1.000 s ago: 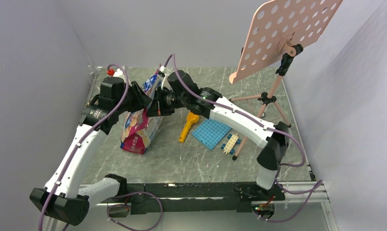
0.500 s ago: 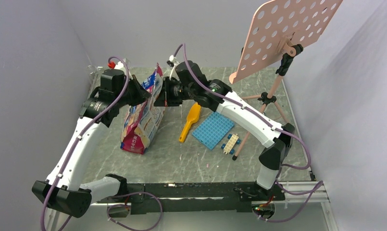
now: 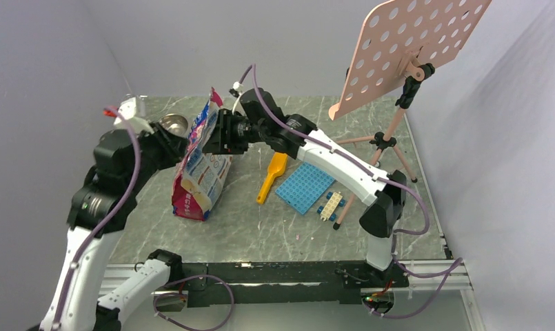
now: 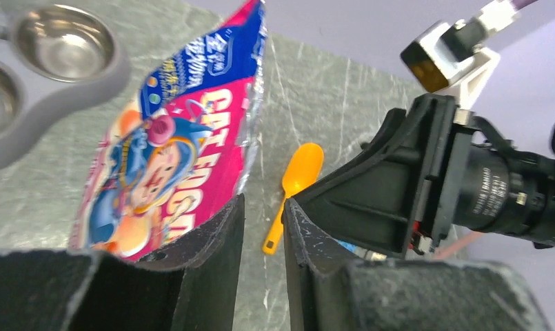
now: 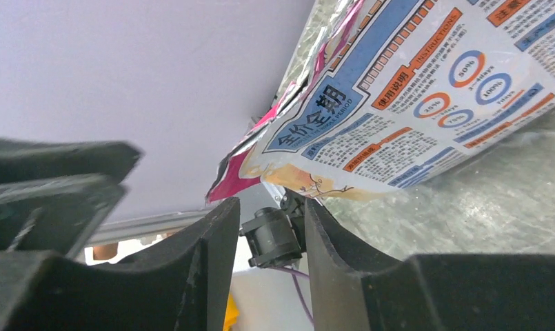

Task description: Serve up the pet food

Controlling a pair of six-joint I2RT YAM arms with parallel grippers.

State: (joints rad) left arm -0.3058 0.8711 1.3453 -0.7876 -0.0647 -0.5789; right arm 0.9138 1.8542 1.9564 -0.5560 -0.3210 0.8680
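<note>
The pet food itself is hidden. Its pink cartoon-printed pouch [image 3: 202, 165] stands upright on the table, leaning slightly, with silver lining showing along its top edge [image 4: 257, 76]. My left gripper [image 3: 172, 143] sits just left of the pouch, open, with nothing between its fingers [image 4: 264, 203]. My right gripper [image 3: 216, 134] is at the pouch's upper right side, also open and empty [image 5: 271, 207]; the pouch's printed back [image 5: 412, 103] fills its view. The orange scoop [image 3: 271, 178] lies on the table right of the pouch.
Twin steel bowls in a grey stand [image 4: 64, 41] sit at the back left; one bowl [image 3: 173, 124] shows behind the left arm. A blue baseplate [image 3: 303, 187] and a small brick piece [image 3: 331, 205] lie right of the scoop. A pink perforated stand [image 3: 412, 48] rises at the back right.
The right gripper opened. The left arm drew back to the left, uncovering a steel bowl. The pouch now stands alone.
</note>
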